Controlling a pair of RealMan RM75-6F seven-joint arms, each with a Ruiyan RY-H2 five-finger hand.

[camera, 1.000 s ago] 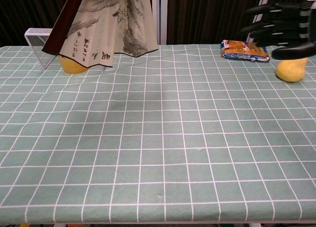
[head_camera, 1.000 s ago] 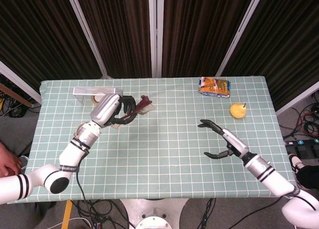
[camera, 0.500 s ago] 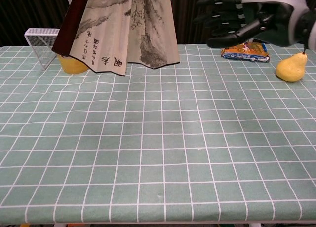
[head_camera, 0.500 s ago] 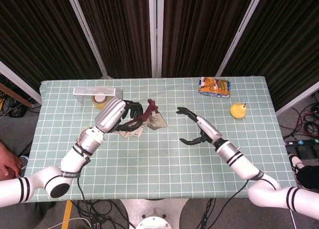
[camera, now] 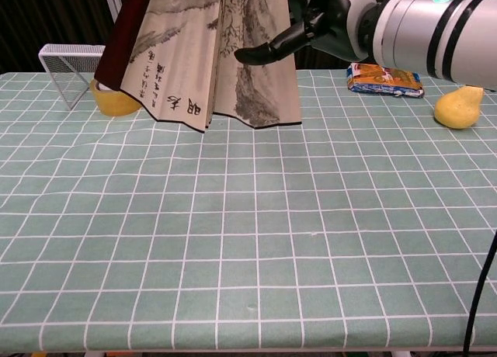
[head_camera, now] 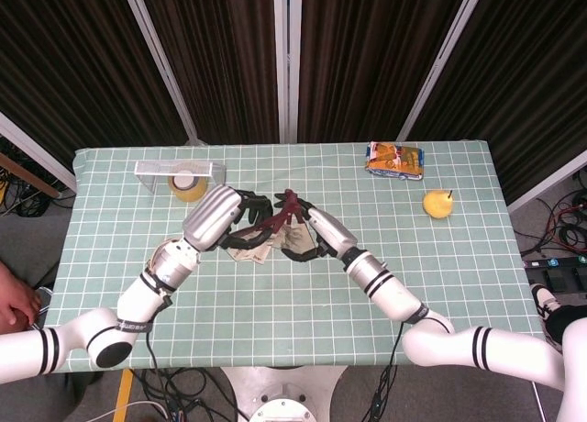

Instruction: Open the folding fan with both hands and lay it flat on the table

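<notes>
The folding fan (head_camera: 261, 245) is partly spread, with dark red ribs and painted paper with calligraphy. It hangs above the green checked table (head_camera: 275, 298), left of centre. My left hand (head_camera: 240, 222) grips it at the pivot end. The chest view shows the fan (camera: 206, 54) hanging leaf-down, with the left hand out of frame above. My right hand (head_camera: 307, 235) has come up against the fan's right side. In the chest view one finger of the right hand (camera: 311, 27) lies across the front of the paper. Whether it pinches the leaf is not clear.
A white wire rack (head_camera: 179, 170) and a yellow object (head_camera: 188, 185) stand at the back left. A snack packet (head_camera: 395, 160) and a pear (head_camera: 438, 203) lie at the back right. The table's front edge runs below both arms.
My left hand carried the fan toward the table's middle, and the fan spread wider. My right hand swept left from the right side until it met the fan's right edge.
</notes>
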